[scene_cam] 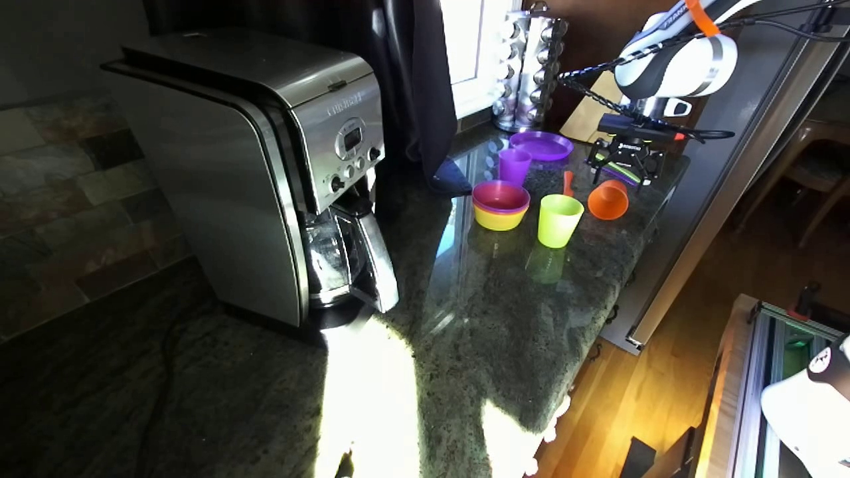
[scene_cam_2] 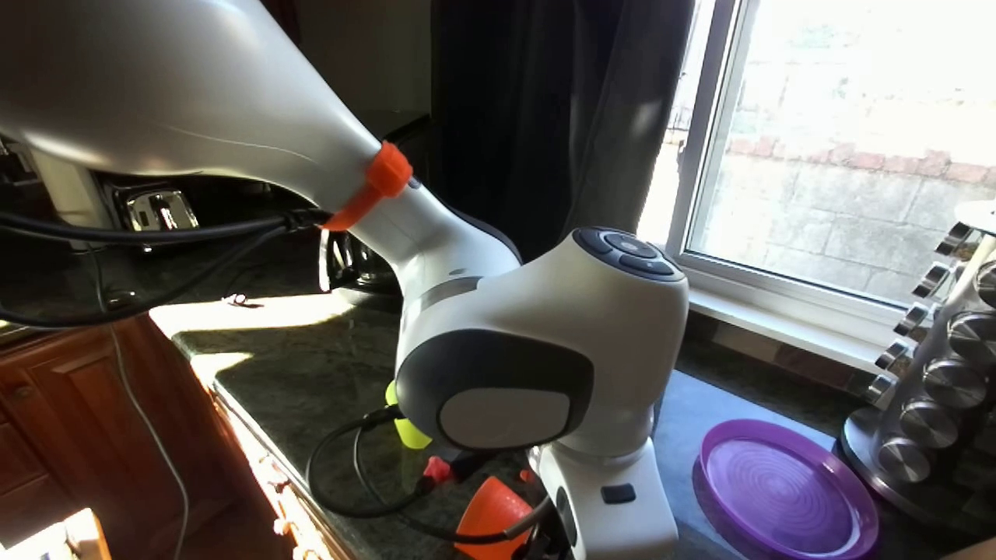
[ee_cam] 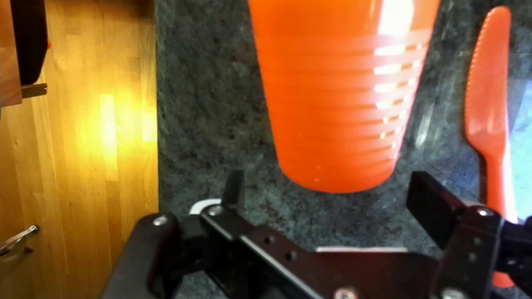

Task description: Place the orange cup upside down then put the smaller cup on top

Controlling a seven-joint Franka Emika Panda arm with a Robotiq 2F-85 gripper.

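The orange cup (ee_cam: 338, 112) is banded with fine rings; the knife (ee_cam: 489, 108) is orange-red. There is a lime green cup (scene_cam: 559, 222), a purple plate (scene_cam_2: 787, 494) with faint concentric circles, black fingers (ee_cam: 434, 209) and a worktop (ee_cam: 208, 108) mottled dark grey-green.

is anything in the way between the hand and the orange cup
Nothing visible stands between the open hand and the orange cup, which lies on its side, base toward the hand. The orange knife lies beside the cup, not between them, though the hand partly hides it in the wrist view.

Glossy, ridged plastic orange cup (ee_cam: 336, 116), polished stone-like countertop (scene_cam: 505, 318), smooth wooden floor (ee_cam: 104, 124), dim curtain (scene_cam_2: 521, 109) of perhaps matt cloth.
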